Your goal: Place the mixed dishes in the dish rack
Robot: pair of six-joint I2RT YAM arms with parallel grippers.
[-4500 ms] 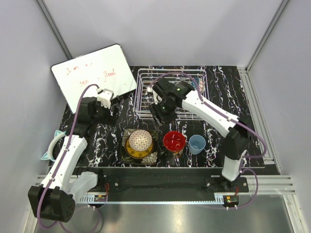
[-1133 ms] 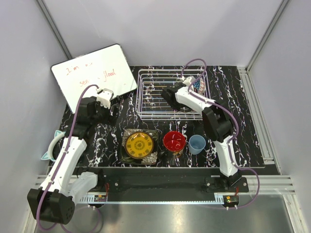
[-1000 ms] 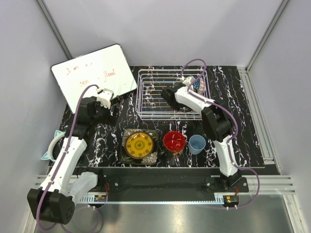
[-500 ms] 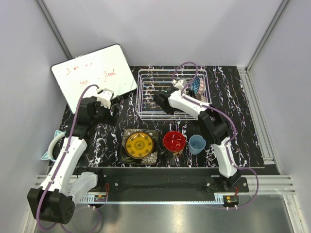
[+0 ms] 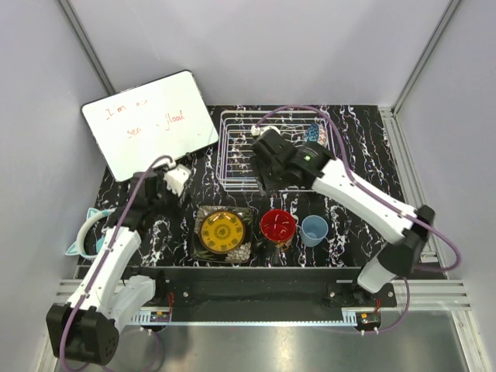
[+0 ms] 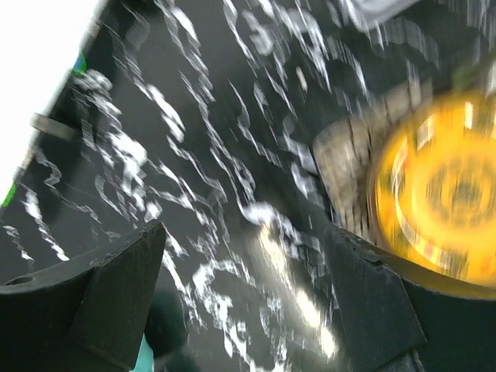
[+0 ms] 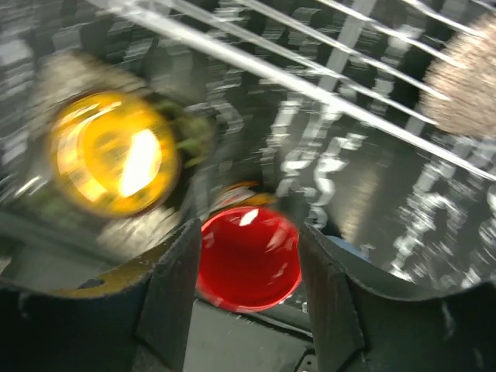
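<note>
The white wire dish rack [image 5: 236, 151] stands at the back of the table, and a blue patterned bowl [image 5: 313, 133] rests on edge at its right end. My right gripper [image 5: 267, 172] hovers over the rack's front edge, open and empty. In the right wrist view the red bowl [image 7: 248, 260] shows far below, between the fingers [image 7: 174, 298]. The yellow-and-dark plate [image 5: 222, 230] lies on the floral dish [image 5: 246, 249]. A pale blue cup [image 5: 314, 229] stands right of the red bowl [image 5: 278, 225]. My left gripper [image 5: 177, 180] is open above bare table, left of the plate [image 6: 434, 194].
A white writing board [image 5: 151, 120] leans at the back left. Teal headphones [image 5: 84, 236] lie off the table's left edge. The black marbled table [image 5: 353, 139] shows between the rack and the dishes. Grey walls close in both sides.
My right gripper opened, let go of the patterned bowl in the rack and pulled back left over the rack's front. My left gripper moved down, toward the table's front.
</note>
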